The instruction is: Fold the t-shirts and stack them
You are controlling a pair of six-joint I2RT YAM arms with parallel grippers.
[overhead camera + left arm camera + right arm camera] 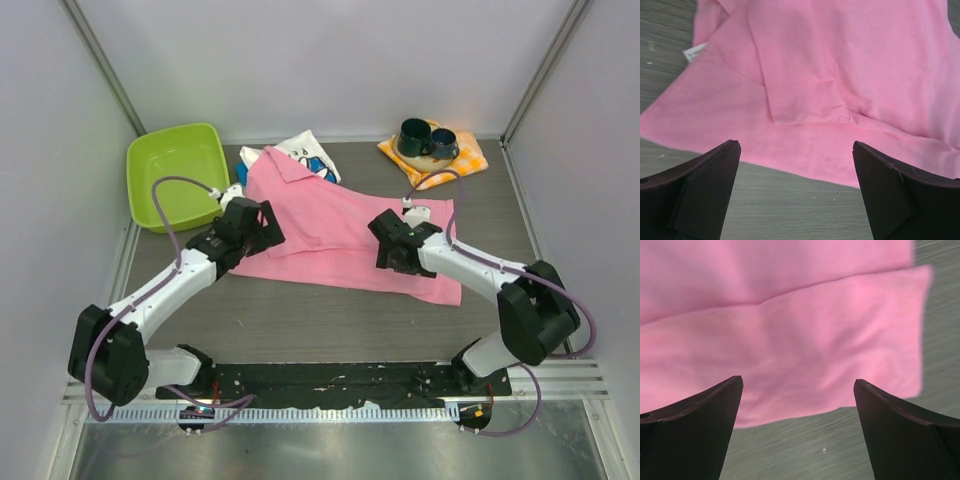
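Observation:
A bright pink t-shirt (335,235) lies spread on the grey table, its top part folded down over itself. It also shows in the left wrist view (830,85) and the right wrist view (785,330). A white t-shirt with blue print (308,156) lies partly under its far edge, next to a bit of blue cloth (243,160). My left gripper (268,228) is open and empty above the pink shirt's left edge. My right gripper (382,245) is open and empty above the shirt's near right part. In both wrist views the fingers frame the shirt's near hem and bare table.
A lime green bin (178,172) stands at the back left. An orange-and-white checked cloth (440,165) with two dark mugs (426,138) on it lies at the back right. White walls close in the table on three sides.

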